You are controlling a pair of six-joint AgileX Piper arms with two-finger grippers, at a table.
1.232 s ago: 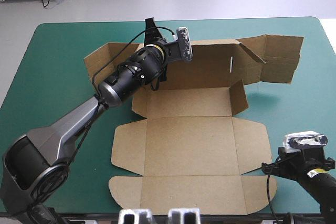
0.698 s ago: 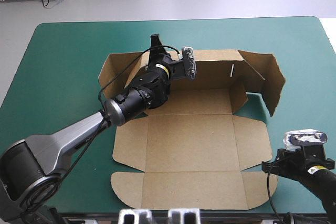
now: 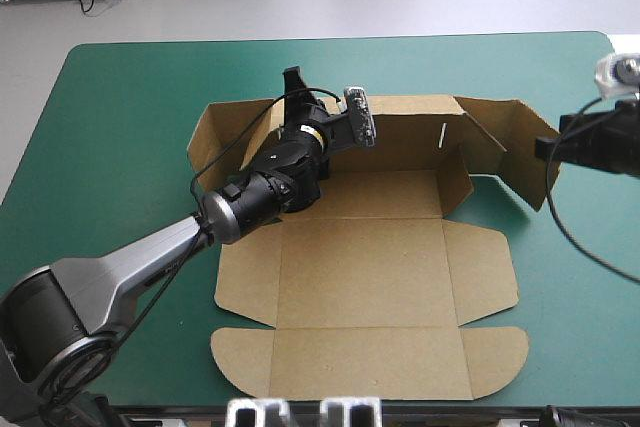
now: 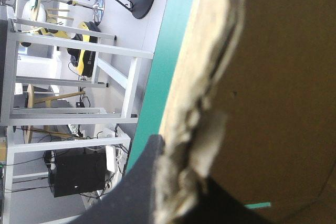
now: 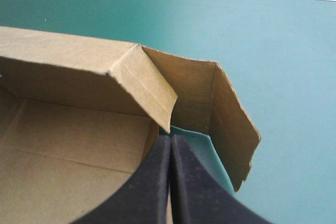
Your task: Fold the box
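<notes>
Your left jaws pinch brown box (image 3: 360, 277) at raised back wall (image 3: 410, 132), rough frayed board edge (image 4: 194, 108) between them. Your right jaws closed, empty, one pointed arch; creased corner flap (image 5: 152, 90) just ahead. Box on teal-green desk (image 3: 120, 107).

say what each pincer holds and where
The left pincer is shut on the box, at its far wall's top edge; the right pincer, shut, holds nothing.

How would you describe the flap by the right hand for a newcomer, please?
On the teal-green table lies a brown box, its far wall raised. At that wall's right end, by the right hand, the flap stands up and angles toward the robot. Unlike it, the near flaps lie flat.
</notes>
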